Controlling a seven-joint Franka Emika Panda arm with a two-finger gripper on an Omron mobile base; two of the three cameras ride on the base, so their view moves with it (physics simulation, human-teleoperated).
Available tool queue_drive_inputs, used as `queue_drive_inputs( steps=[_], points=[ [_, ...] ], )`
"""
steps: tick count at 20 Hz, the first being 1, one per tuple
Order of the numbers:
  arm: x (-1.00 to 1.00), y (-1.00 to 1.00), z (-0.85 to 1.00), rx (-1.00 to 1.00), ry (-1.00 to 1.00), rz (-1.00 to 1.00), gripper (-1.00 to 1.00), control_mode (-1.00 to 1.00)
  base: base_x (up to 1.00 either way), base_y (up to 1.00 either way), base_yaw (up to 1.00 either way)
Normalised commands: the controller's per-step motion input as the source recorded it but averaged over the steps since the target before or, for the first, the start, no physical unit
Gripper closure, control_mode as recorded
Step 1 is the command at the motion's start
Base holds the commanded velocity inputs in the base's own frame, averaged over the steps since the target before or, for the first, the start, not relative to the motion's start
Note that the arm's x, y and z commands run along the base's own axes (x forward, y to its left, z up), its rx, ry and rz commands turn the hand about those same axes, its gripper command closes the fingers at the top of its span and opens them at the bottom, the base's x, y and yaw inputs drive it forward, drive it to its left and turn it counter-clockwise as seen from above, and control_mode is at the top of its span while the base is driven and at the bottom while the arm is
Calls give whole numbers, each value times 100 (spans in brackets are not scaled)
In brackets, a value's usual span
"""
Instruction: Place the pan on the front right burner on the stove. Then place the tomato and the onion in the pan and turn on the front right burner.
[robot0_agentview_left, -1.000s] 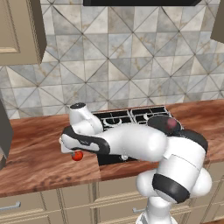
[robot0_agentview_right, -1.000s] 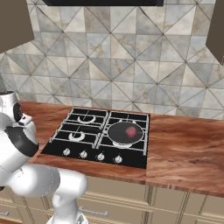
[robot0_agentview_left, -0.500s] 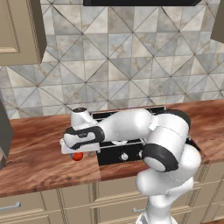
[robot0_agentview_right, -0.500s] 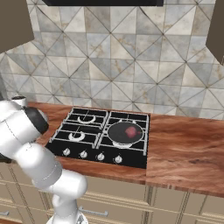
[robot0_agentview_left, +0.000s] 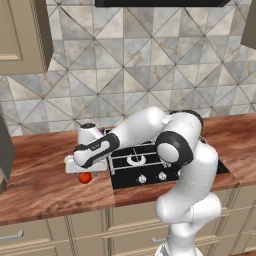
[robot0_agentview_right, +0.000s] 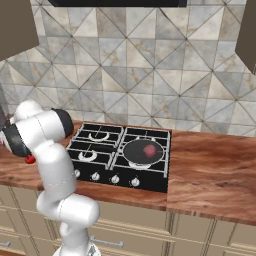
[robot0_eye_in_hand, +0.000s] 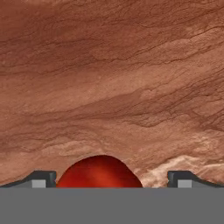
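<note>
Pan (robot0_agentview_right: 144, 152) already sits on the front right burner (robot0_agentview_right: 145, 161) of the stove (robot0_agentview_right: 100, 175), well off to the right of my claw (robot0_eye_in_hand: 112, 180), with the onion (robot0_agentview_right: 149, 149) inside it, so those steps look done. Left: tomato (robot0_eye_in_hand: 99, 171) and the knob. My jaws are spread wide, empty, the tomato between the tips on the wooden counter (robot0_eye_in_hand: 113, 78), already nudged a little.

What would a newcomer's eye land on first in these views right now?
Probably the bright red tomato on the wooden counter left of the stove, sitting between the open fingers, up against the left one. Next, the pan on the front right burner with the purplish-pink onion already inside.
</note>
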Motion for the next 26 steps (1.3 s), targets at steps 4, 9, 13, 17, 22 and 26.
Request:
queue_drive_inputs(
  steps=[4, 9, 13, 17, 22, 26],
  points=[
    [5, 33, -29, 0, 7, 0, 100, -100, 0, 0, 0],
    [-8, 28, -19, 0, 7, 0, 100, -100, 0, 0, 0],
    [-13, 2, 14, 0, -1, -3, 100, -100, 0, 0, 0],
    [0, -17, 48, 0, -5, -8, 100, -100, 0, 0, 0],
    [11, -59, 42, 0, -9, -8, 100, -100, 0, 0, 0],
    [33, -79, 45, 0, -7, -8, 100, -100, 0, 0, 0]
  ],
)
